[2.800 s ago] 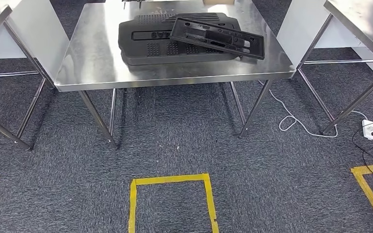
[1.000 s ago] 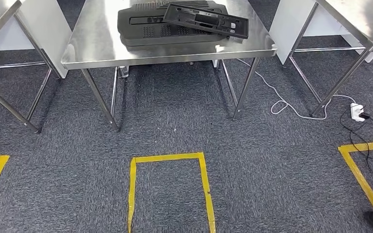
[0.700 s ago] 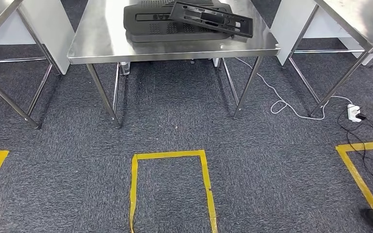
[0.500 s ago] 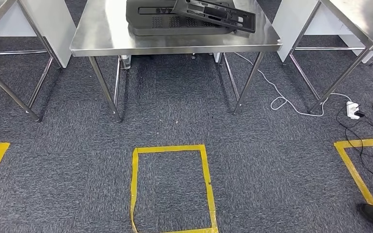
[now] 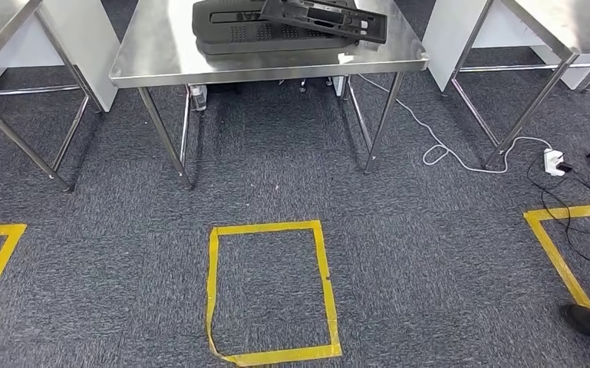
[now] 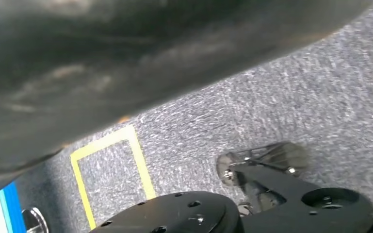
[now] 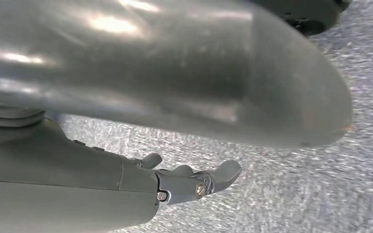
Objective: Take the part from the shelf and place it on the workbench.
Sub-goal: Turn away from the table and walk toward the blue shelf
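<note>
The steel workbench (image 5: 153, 54) stands ahead at the top of the head view. On it lies a large black ribbed part (image 5: 230, 31), and a flat black frame part (image 5: 326, 17) rests tilted across its right side. My right hand (image 7: 126, 121) hangs over the carpet; its fingers (image 7: 194, 182) are stretched out with nothing in them. My left hand (image 6: 126, 63) is a dark blurred mass close to the lens, and how its fingers lie is hidden.
A yellow tape square (image 5: 268, 291) marks the grey carpet in front of me, with more tape corners left and right. Steel tables (image 5: 575, 31) flank the workbench. A white cable and power strip (image 5: 554, 161) lie at the right, near a person's shoe (image 5: 587, 322).
The whole picture has shifted: my view has drawn back from the workbench, which now sits higher in frame, and the full tape square has come into view. The parts lie as before.
</note>
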You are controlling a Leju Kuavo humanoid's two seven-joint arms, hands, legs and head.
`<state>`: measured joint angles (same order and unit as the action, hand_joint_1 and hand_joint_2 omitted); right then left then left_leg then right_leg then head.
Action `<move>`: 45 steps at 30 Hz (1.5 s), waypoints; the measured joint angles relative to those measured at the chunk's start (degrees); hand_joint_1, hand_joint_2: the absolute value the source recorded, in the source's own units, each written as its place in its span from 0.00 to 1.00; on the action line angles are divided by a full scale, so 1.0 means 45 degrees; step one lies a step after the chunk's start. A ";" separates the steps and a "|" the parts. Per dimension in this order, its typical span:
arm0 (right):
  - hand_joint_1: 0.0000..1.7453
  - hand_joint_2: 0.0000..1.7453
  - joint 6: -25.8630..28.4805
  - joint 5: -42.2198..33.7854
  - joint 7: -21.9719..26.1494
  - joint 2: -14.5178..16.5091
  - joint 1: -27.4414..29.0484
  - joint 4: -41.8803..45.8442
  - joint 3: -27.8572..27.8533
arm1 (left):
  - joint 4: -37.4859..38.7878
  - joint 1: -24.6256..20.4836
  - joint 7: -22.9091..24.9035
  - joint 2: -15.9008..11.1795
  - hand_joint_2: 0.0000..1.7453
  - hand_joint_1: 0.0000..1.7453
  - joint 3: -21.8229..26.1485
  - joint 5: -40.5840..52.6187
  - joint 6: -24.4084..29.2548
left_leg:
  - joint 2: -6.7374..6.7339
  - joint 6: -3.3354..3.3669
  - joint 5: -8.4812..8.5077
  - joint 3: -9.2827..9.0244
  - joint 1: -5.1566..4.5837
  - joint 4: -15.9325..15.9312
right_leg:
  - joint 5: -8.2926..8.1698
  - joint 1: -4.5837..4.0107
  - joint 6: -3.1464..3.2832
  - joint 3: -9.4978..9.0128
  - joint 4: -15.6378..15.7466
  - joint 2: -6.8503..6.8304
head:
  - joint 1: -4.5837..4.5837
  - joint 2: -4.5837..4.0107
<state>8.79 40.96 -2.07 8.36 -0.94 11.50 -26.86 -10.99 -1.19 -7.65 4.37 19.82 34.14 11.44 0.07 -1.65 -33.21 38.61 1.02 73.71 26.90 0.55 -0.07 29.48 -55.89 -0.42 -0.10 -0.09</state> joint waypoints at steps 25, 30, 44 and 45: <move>0.00 0.00 0.0058 0.0228 0.0034 0.0007 -0.0064 -0.0025 0.0015 | -0.0001 -0.0024 -0.0010 0.0081 0.00 0.00 0.0157 0.0176 0.0070 | -0.0026 0.0076 0.1887 -0.0152 0.0020 -0.2841 | 0.0426 0.0008 -0.0100 -0.0429 0.0057 0.0061 | -0.0037 0.0000; 0.00 0.00 0.0055 0.0228 0.0038 -0.0005 0.0004 -0.0029 0.0015 | 0.0000 -0.0007 -0.0010 0.0103 0.00 0.00 0.0187 0.0243 0.0075 | 0.0019 -0.0093 0.0008 0.0213 0.0056 0.0112 | -0.0063 -0.0029 0.0035 0.0133 -0.0036 0.0014 | 0.0011 0.0001; 0.00 0.00 0.0047 0.0370 0.0060 -0.0033 0.0040 -0.0039 0.0015 | 0.0000 -0.0066 -0.0022 0.0149 0.00 0.00 0.0238 0.0310 0.0081 | 0.0013 0.0670 0.1293 -0.1270 -0.0011 -0.3145 | 0.0984 -0.0001 -0.0465 0.1883 -0.2898 0.0069 | -0.0069 0.0000; 0.00 0.00 0.0049 0.0390 0.0061 -0.0035 0.0040 -0.0040 0.0015 | 0.0000 -0.0078 -0.0022 0.0152 0.00 0.00 0.0245 0.0316 0.0080 | -0.0011 0.0761 0.1491 -0.1012 -0.0004 -0.3148 | 0.1521 0.0034 -0.0483 0.2203 -0.3860 0.0076 | -0.0098 0.0000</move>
<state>9.01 42.71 -1.80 8.20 -0.76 11.32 -26.80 -10.99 -1.55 -7.75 5.05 20.92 35.56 11.80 0.02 1.78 -26.50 34.05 1.01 59.54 33.74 0.70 -2.24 39.39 -73.25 -0.08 -0.55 -0.09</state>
